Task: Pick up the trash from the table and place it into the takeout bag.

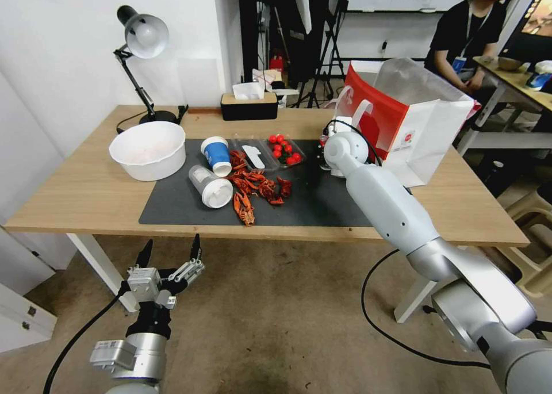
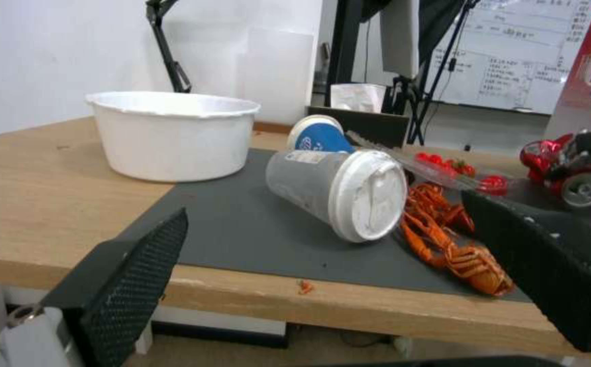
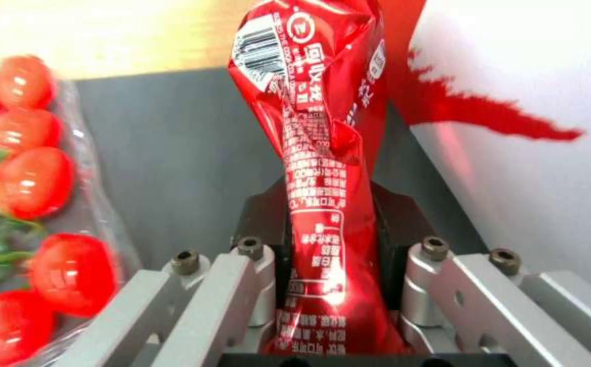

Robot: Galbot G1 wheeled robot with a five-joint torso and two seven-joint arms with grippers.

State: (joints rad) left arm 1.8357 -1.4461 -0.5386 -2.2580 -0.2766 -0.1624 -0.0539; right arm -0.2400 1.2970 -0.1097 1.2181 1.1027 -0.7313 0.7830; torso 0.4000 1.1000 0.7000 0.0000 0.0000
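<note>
My right gripper (image 3: 329,224) is shut on a crushed red drink can (image 3: 323,153), over the dark mat (image 1: 322,198) right beside the red-and-white takeout bag (image 1: 414,123). The left wrist view shows that can (image 2: 543,155) off to the side. On the mat lie a clear plastic cup with a white lid (image 1: 210,186) on its side and a blue-and-white paper cup (image 1: 217,154). A pale paper bowl (image 1: 148,149) stands at the mat's left edge. My left gripper (image 1: 170,250) is held open in front of the table (image 1: 86,192), a little above its top, facing the lidded cup (image 2: 339,188).
Red crayfish shells (image 1: 256,187) are strewn mid-mat. A clear tray of cherry tomatoes (image 1: 284,149) lies behind them, close to the can. A desk lamp (image 1: 141,37) and a tissue box (image 1: 249,103) stand along the back. A stool (image 1: 535,210) sits right of the table.
</note>
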